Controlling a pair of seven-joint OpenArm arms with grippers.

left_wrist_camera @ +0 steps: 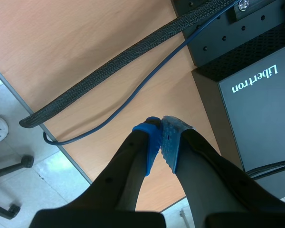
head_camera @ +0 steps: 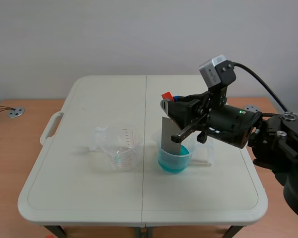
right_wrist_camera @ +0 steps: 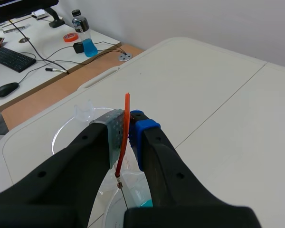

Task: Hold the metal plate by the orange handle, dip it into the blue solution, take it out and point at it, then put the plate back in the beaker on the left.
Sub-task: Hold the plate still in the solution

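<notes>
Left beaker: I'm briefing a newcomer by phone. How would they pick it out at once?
On the white table, find the centre seam; two clear beakers flank it. The left beaker is the one with printed scale marks and nothing standing in it, while the right beaker holds blue solution and a metal plate.

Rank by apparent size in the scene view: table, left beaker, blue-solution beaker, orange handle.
1. table
2. left beaker and blue-solution beaker: they look much alike, so not ranked
3. orange handle, only its tip showing
</notes>
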